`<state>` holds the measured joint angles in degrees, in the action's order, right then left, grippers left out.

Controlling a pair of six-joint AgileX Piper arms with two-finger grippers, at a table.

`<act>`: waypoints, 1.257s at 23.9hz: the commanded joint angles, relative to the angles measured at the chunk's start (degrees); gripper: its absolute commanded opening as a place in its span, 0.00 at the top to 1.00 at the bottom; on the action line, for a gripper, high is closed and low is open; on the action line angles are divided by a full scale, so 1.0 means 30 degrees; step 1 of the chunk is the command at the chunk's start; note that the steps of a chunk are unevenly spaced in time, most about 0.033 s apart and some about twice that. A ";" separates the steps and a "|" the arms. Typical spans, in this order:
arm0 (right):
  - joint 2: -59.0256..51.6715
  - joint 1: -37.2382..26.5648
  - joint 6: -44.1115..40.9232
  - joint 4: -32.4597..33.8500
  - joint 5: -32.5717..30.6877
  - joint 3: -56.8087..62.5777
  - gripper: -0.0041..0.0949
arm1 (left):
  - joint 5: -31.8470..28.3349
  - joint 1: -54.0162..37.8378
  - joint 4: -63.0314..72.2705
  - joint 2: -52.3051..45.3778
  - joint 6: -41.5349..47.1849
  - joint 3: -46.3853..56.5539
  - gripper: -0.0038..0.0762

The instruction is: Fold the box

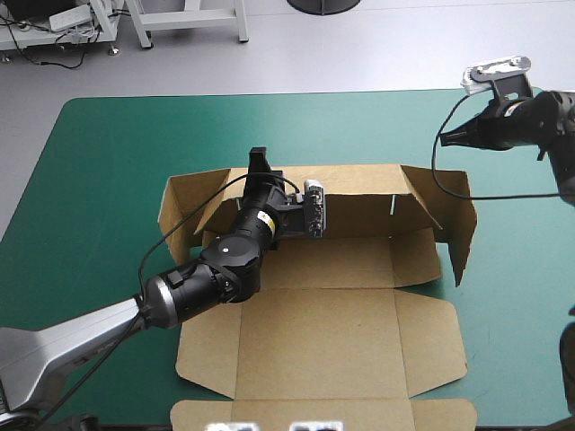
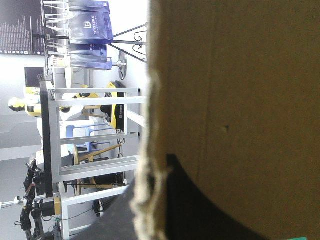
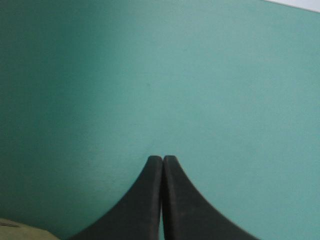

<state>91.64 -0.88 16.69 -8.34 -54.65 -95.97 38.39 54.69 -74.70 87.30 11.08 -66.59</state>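
The brown box (image 1: 314,332) lies in the middle of the table with its front panels flat. Its rear wall (image 1: 359,193) is raised, and a side wall (image 1: 458,220) stands up at the right end. My left gripper (image 1: 260,163) reaches over the base to the rear wall's left part. In the left wrist view its black fingers (image 2: 200,215) sit on either side of the board's edge (image 2: 240,100), shut on it. My right gripper (image 1: 447,137) hovers beyond the box's far right corner, shut and holding nothing (image 3: 162,160), with only teal-green cover ahead of it.
Teal-green cover (image 1: 99,180) shows left and right of the box. The table's far edge (image 1: 269,95) runs a short way beyond the rear wall. A sliver of brown board (image 3: 15,231) shows beside my right gripper's base.
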 commanded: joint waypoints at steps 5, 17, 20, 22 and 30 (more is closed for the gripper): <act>0.2922 -0.3836 0.4839 -1.0547 -0.5353 -0.3614 0.98 | 0.1171 0.0107 -0.1090 -0.0787 0.0579 -0.0526 0.96; 0.2525 -0.4967 1.0139 -1.5120 -0.5680 0.3499 0.98 | 0.1386 0.0107 -0.1360 -0.0456 0.0579 -0.0526 0.96; 0.1531 -0.4967 1.1891 -1.6099 -0.5723 0.5478 0.98 | 0.1547 0.0107 -0.1360 -0.0221 0.0579 -0.0526 0.96; 0.1002 -0.4967 1.2195 -1.6048 -0.5723 0.6191 0.98 | 0.1547 0.0107 -0.1319 -0.0078 0.0579 -0.0526 0.96; -0.1079 -0.4981 1.3349 -1.5570 -0.5723 0.8661 0.98 | 0.2121 0.0107 -0.1093 0.0188 0.0590 -0.0526 0.96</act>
<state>92.85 -15.50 54.58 -51.17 -69.17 -70.38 42.87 54.69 -75.73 89.80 11.93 -66.59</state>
